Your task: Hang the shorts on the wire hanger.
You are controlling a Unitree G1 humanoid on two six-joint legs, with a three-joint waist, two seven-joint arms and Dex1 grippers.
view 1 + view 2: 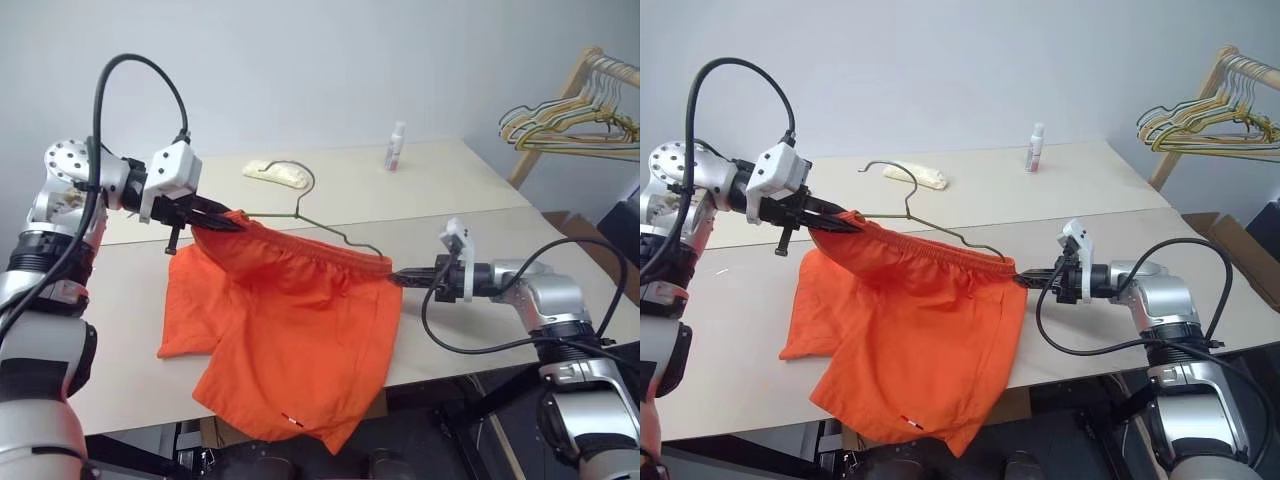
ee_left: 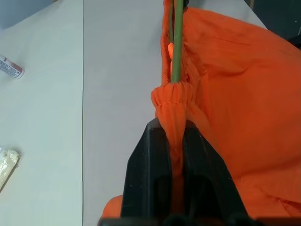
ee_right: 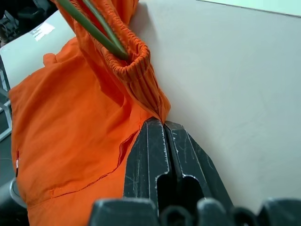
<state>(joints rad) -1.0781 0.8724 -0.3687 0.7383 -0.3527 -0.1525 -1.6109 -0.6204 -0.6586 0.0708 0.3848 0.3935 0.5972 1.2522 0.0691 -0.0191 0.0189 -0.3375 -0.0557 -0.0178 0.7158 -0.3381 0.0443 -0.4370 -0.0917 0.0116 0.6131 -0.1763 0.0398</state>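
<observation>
Orange shorts [image 1: 290, 330] stretched above a pale surface [image 1: 460, 225] in the left eye view, waistband pulled taut between two hands, legs draping down past the near edge. Left hand [image 1: 222, 222] clamped on one end of the waistband, right hand [image 1: 402, 277] pinched on the other. Thin green wire hanger [image 1: 325, 222] threaded into the waistband, hook curving up behind the fabric. Farther back on the surface, a small white bottle [image 1: 396, 146] standing upright and a pale flat packet [image 1: 276, 173] lying near the hook. Off to the right, a bunch of pale hangers [image 1: 570, 125] on a wooden rack [image 1: 560, 100].

Same arrangement in the right eye view, small white tag [image 1: 907, 423] visible near the lower hem.

From the left wrist view, black fingers [image 2: 150, 183] closed tight on a gathered bunch of orange waistband, hanger wire running straight out of the fabric just beyond the tips.

From the right wrist view, fingers [image 3: 148, 160] pressed fully together, nipping a corner of the waistband at the tips, two strands of hanger wire entering the elastic opening just beyond.
</observation>
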